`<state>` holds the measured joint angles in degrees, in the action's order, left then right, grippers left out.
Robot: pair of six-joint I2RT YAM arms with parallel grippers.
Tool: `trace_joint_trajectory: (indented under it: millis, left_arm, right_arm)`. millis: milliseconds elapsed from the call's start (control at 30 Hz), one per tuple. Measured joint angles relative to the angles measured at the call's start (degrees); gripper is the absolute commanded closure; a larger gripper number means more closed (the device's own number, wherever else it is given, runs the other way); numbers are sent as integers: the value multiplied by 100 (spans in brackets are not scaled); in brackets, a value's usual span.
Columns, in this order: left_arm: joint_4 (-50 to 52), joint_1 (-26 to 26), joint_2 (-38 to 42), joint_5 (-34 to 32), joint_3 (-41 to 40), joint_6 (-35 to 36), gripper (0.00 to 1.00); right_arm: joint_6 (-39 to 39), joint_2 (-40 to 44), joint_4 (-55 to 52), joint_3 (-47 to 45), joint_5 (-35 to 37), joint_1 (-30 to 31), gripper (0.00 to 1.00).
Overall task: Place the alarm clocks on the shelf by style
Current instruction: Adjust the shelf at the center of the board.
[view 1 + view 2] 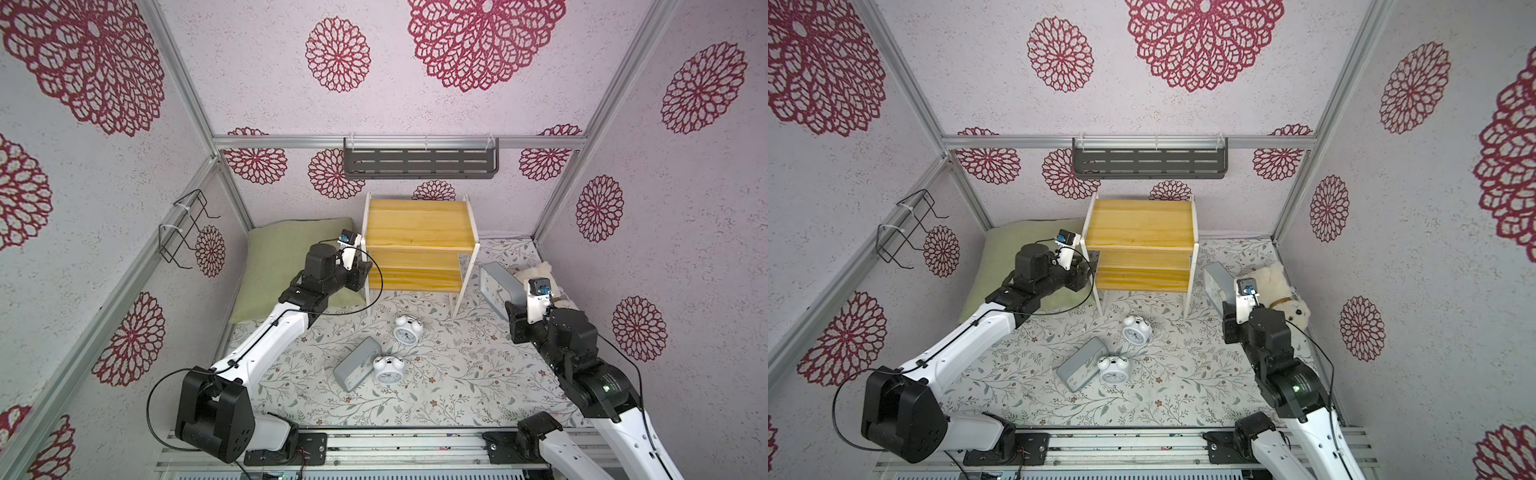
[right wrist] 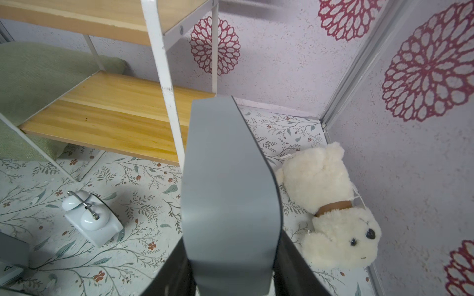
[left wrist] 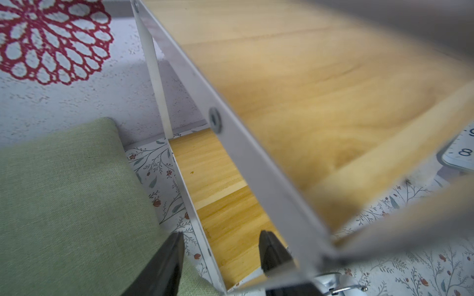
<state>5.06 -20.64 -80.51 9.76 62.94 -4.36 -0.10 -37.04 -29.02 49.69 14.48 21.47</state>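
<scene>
The shelf [image 1: 415, 228] stands at the back, both yellowish boards bare. My right gripper [image 2: 232, 256] is shut on a rectangular light-grey alarm clock [image 2: 225, 179] and holds it tilted in the air just right of the shelf [image 2: 115, 120]; both top views show this held clock [image 1: 496, 286] [image 1: 1217, 284]. My left gripper [image 3: 220, 246] is at the shelf's left side, its fingers apart, with the shelf's white side frame between them. On the table lie two round twin-bell clocks [image 1: 408, 329] [image 1: 388, 369] and a second grey rectangular clock [image 1: 356, 365].
A green pillow [image 1: 286, 262] lies left of the shelf, under my left arm. A white plush bear [image 2: 328, 205] lies in the back right corner. A dark grey slotted rack [image 1: 419, 162] hangs on the back wall and a black wire basket [image 1: 183, 232] on the left wall.
</scene>
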Motion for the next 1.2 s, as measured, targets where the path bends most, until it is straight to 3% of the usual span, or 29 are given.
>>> trace_joint_trajectory:
  millis: [200, 467, 867, 1200]
  left_arm:
    - [-55, 20, -46, 278, 26, -31, 75]
    - [-94, 59, -98, 492, 46, 138, 84]
    - [-72, 81, -94, 625, 46, 343, 88]
    - [-46, 118, -94, 772, 46, 391, 88]
  right_arm:
    - [-155, -612, 715, -20, -1047, -1141, 73]
    - [-448, -1353, 1928, -271, -2938, -2402, 72]
    - [-940, -2675, 3827, -485, -5628, -3008, 71]
    - [-1088, -3807, 4999, -330, -6896, -3005, 70]
